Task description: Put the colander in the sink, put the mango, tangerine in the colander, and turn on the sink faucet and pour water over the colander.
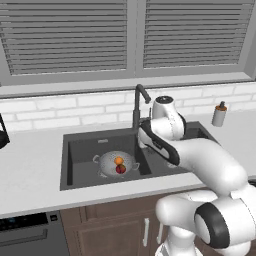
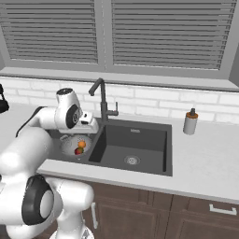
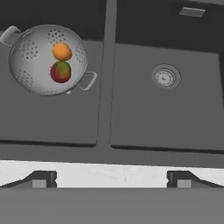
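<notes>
I have the gripper (image 3: 111, 178) spread wide, holding nothing, above the sink's (image 3: 105, 87) divider. Ahead and left of my fingers (image 3: 42, 179), the colander (image 3: 46, 59) sits in the left basin, holding the tangerine (image 3: 62, 51) and mango (image 3: 61, 71), which touch. What's left is the faucet (image 1: 138, 104); its small side lever (image 2: 115, 111) looks rigid and slick, so I'd push rather than pinch.

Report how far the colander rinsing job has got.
Done: the colander sits in the left basin of the sink, with the mango and tangerine inside it. In hand: nothing; the gripper is open and empty above the sink's divider. Left: turning on the sink faucet; no water is visible.
</notes>
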{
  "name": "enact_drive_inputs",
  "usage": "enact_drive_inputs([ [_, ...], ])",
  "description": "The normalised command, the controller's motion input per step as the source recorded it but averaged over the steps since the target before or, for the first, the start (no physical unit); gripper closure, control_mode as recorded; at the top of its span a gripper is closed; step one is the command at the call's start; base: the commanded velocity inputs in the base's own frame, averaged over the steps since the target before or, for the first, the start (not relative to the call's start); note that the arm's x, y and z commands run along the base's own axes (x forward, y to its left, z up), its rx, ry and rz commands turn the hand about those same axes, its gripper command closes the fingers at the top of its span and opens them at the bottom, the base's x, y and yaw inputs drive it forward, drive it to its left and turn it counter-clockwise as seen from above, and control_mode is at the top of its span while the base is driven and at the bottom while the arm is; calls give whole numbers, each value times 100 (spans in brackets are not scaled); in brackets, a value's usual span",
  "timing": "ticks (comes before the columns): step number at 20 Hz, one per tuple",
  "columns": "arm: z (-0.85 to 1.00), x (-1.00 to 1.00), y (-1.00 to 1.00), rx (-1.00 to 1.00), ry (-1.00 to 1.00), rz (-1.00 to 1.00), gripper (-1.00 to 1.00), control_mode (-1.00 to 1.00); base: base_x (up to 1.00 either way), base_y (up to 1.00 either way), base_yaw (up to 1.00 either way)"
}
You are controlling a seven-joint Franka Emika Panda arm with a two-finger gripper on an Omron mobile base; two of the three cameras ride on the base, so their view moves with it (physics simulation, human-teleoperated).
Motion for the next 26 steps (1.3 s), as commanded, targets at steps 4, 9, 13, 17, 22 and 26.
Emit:
enact_drive_inputs([
  [4, 24, -1, -47, 0, -10, 15, -100, -100, 0, 0, 0],
  [9, 21, 0, -50, 0, -13, 16, -100, -100, 0, 0, 0],
  [13, 14, 0, -51, 0, -15, 22, -100, -100, 0, 0, 0],
  [17, 5, 0, -45, 0, -25, 24, -100, -100, 0, 0, 0],
  [22, 0, 13, -17, 13, -35, 11, -100, -100, 0, 0, 0],
  [26, 6, 32, -13, 23, -35, 4, -100, -100, 0, 0, 0],
])
